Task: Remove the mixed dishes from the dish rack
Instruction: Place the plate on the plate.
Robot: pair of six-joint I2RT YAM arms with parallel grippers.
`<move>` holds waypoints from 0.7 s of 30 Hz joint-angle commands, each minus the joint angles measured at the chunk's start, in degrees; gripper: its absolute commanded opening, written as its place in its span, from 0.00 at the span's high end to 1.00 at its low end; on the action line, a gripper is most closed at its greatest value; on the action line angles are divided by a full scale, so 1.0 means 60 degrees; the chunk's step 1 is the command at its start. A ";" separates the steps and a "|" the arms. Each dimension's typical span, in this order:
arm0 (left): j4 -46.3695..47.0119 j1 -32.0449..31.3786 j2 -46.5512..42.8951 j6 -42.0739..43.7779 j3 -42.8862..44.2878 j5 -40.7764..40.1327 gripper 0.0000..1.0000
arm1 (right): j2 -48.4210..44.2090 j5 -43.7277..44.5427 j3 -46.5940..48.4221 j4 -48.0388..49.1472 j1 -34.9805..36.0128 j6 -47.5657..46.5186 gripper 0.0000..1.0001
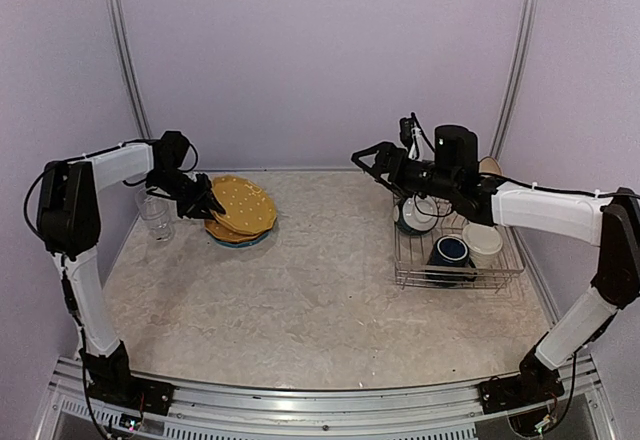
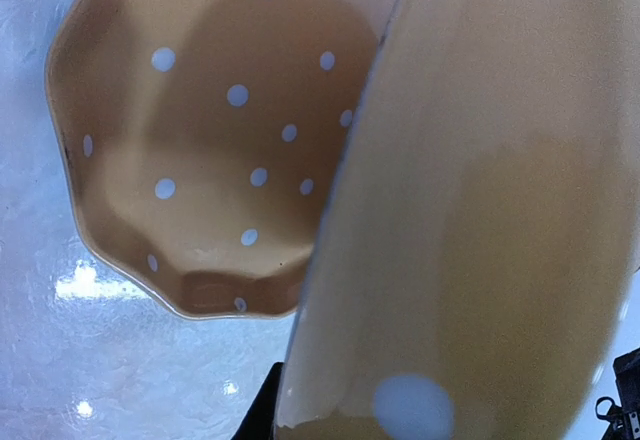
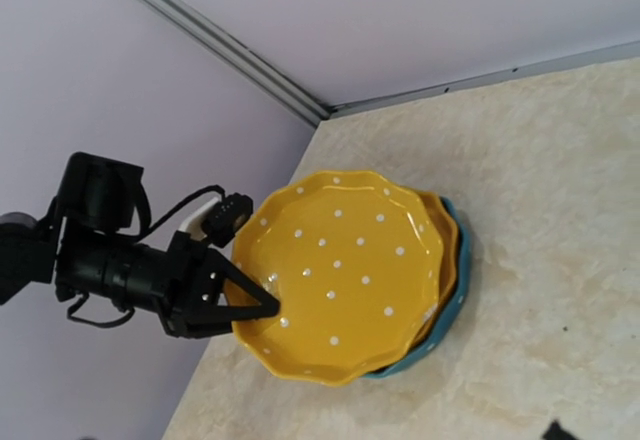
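At rear left | left end effector (image 3: 262, 306), elbow bent, pinches yellow plate (image 3: 345, 270)

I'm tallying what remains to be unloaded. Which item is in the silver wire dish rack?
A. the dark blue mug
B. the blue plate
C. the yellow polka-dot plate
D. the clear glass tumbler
A: the dark blue mug sits inside the rectangular silver wire dish rack, whereas the clear glass tumbler and the stack of yellow and blue plates stand out on the marbled table at the left.
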 commanded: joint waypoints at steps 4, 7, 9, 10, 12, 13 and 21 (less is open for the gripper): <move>0.0317 0.0289 0.0376 0.0419 0.0625 0.0528 1.00 | -0.0437 0.0327 -0.0175 -0.0411 -0.0086 -0.0408 0.07; 0.0209 0.0400 0.0568 0.0452 0.0759 0.0539 1.00 | -0.0495 0.0334 -0.0203 -0.0420 -0.0102 -0.0441 0.07; 0.0216 0.0433 0.0691 0.0439 0.0775 0.0602 1.00 | -0.0528 0.0357 -0.0233 -0.0447 -0.0104 -0.0478 0.06; 0.0221 0.0430 0.0724 0.0437 0.0789 0.0643 1.00 | -0.0551 0.0370 -0.0234 -0.0460 -0.0105 -0.0489 0.06; 0.0202 0.0442 0.0831 0.0423 0.0817 0.0687 1.00 | -0.0599 0.0386 -0.0235 -0.0510 -0.0115 -0.0526 0.07; 0.0155 0.0453 0.0882 0.0430 0.0845 0.0657 0.97 | -0.0624 0.0383 -0.0224 -0.0539 -0.0117 -0.0554 0.07; 0.0098 0.0471 0.1062 0.0515 0.0858 0.0367 0.78 | -0.0939 0.0629 -0.0333 -0.0780 -0.0131 -0.0719 0.06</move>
